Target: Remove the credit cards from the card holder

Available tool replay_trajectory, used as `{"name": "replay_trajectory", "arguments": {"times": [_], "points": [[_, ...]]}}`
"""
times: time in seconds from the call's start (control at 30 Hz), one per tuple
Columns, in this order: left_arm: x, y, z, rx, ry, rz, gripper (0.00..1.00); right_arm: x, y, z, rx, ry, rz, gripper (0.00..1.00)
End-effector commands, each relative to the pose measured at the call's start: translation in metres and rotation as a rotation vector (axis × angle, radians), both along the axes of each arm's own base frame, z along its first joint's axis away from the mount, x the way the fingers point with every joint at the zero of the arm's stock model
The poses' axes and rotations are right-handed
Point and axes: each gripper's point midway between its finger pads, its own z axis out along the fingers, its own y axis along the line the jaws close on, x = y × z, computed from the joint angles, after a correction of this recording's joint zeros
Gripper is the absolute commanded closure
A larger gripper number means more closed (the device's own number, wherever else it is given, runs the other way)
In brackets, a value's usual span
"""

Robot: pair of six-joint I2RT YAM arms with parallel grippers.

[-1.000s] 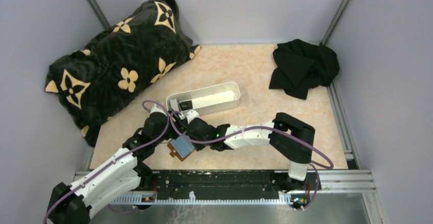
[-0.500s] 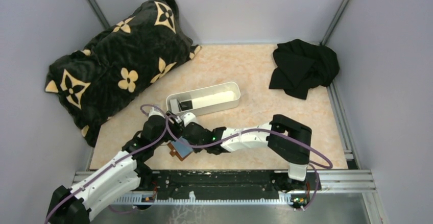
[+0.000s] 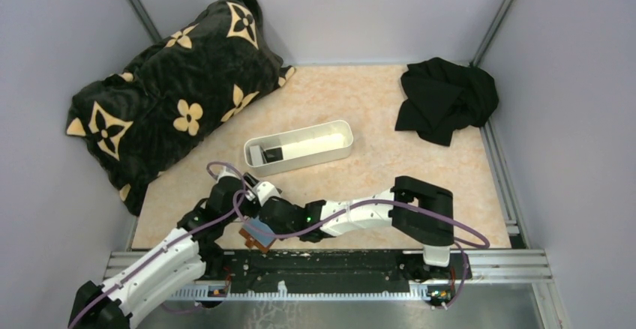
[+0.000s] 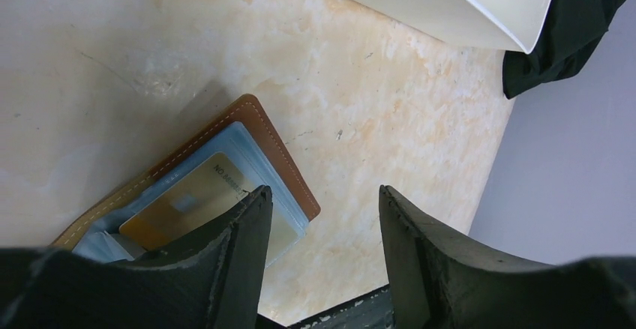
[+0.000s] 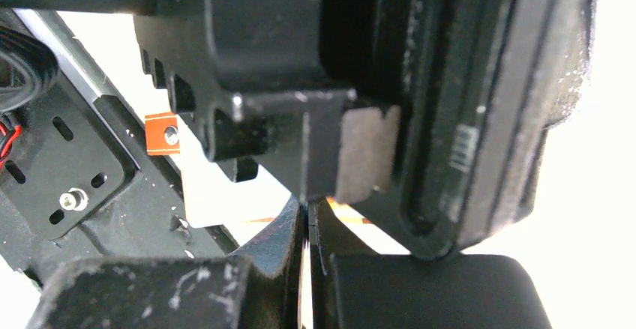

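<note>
Closest to the arms' bases, a black slotted rail runs along the near edge of the desk, whose top is a pale, marbled peach with light scuffs. Just beyond the rail, left of centre, sits the card holder. It is opened out, with stitched brown leather at its border and blue-grey pockets facing up. Whether it rests flat or is lifted a little cannot be told. One tan credit card is tucked in a pocket with its printed face showing.

The left tool hangs over the holder's edge, released, its fingers spread above bare desk. The right tool reaches in from the right to the same spot, close against the left one. Its jaws are clenched tight, and whether a thin edge is pinched there cannot be told.

Further back, mid-desk, a long white tray lies slanted. One light grey piece and one black piece sit at its left end, too small to identify. At the far left a black pillow with tan flower shapes leans into the corner. At the far right a crumpled black cloth lies by the wall. Plain grey-lilac walls close the desk in on three sides, with metal posts at the far corners.
</note>
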Motion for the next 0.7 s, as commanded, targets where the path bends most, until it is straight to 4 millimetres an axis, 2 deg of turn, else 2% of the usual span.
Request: {"name": "replay_trajectory", "arguments": {"times": [0.0, 0.1, 0.2, 0.47, 0.6, 0.67], "points": [[-0.020, 0.008, -0.019, 0.060, 0.092, -0.031, 0.38, 0.008, 0.031, 0.032, 0.117, -0.055, -0.006, 0.99], [-0.023, 0.009, -0.020, 0.059, 0.090, -0.038, 0.38, 0.013, 0.025, 0.029, 0.099, -0.066, -0.047, 1.00], [-0.020, 0.010, -0.012, 0.047, 0.060, -0.024, 0.38, 0.023, 0.017, 0.029, 0.082, -0.090, -0.116, 1.00], [0.000, 0.023, 0.032, 0.096, -0.062, 0.047, 0.38, 0.049, -0.006, 0.042, 0.097, -0.120, -0.235, 1.00], [0.011, 0.030, 0.060, 0.112, -0.139, 0.092, 0.37, 0.064, -0.023, 0.051, 0.105, -0.139, -0.295, 1.00], [0.015, 0.031, 0.069, 0.124, -0.157, 0.098, 0.37, 0.072, -0.034, 0.055, 0.107, -0.147, -0.333, 1.00]]}}
